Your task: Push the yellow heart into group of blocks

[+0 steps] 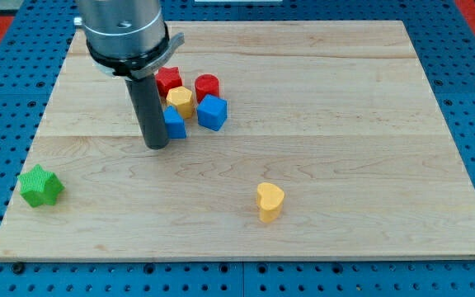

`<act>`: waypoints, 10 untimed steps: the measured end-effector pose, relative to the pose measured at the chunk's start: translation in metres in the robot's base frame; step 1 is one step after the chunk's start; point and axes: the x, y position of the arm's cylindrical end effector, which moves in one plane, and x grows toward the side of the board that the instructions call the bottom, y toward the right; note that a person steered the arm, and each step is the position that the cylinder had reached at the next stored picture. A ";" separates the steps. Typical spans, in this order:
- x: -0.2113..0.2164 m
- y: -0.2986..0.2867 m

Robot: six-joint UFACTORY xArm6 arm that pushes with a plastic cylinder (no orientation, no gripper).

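The yellow heart [270, 200] lies alone on the wooden board, low and right of centre. The group of blocks sits at the view's upper left centre: a red block [168, 81], a red cylinder [207, 87], a yellow hexagon block [180, 101], a blue cube [212, 112] and a second blue block [174, 122], partly hidden by the rod. My tip [156, 145] rests on the board just left of that blue block, touching or nearly touching it. The tip is far up and left of the yellow heart.
A green star block [40, 186] lies near the board's lower left corner. The wooden board [345, 124] lies on a blue perforated surface, and its edges show on all sides.
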 end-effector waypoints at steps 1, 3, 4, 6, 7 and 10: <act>0.036 0.085; 0.082 0.188; 0.095 0.181; 0.090 0.012; 0.124 0.023; 0.059 -0.029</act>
